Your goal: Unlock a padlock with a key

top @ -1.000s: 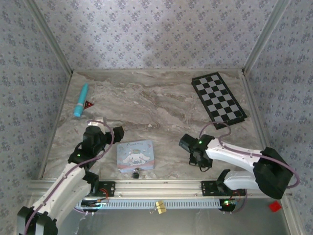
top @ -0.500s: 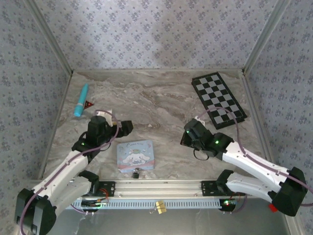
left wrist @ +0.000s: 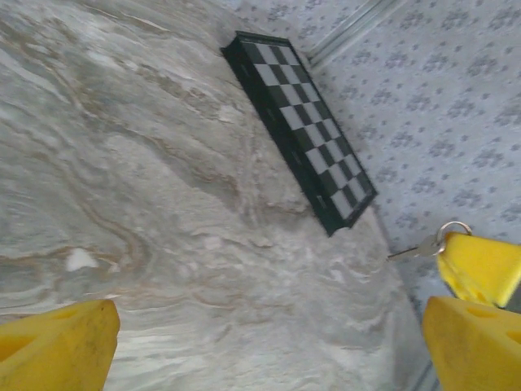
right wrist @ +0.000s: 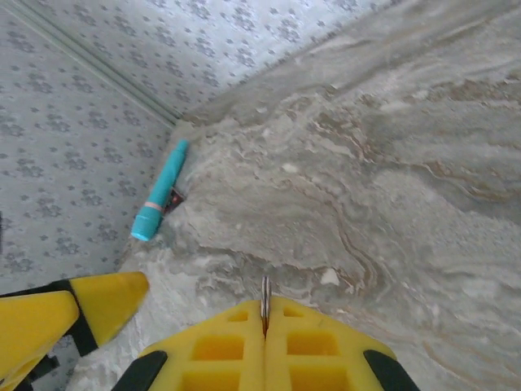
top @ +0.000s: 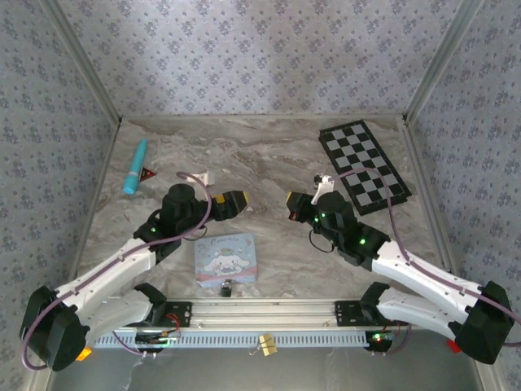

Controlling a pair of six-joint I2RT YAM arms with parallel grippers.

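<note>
The tiny black padlock lies on the table against the near edge of the pale blue cartoon tin. Both grippers hover behind the tin, facing each other. My left gripper is open, and its yellow fingers are spread wide over bare marble with nothing between them. My right gripper is shut on a thin silvery key whose blade pokes out between the closed yellow pads. From the left wrist, that key and its ring stick out of the right gripper's yellow fingers.
A black-and-white checkerboard lies at the back right. A teal cylinder with a small red-and-black triangle piece beside it sits at the back left by the wall. Patterned walls close in three sides.
Both arms have swung inward and reached forward. The grippers, earlier far apart at the sides, now face each other over the table's middle. The right gripper still holds the key.
</note>
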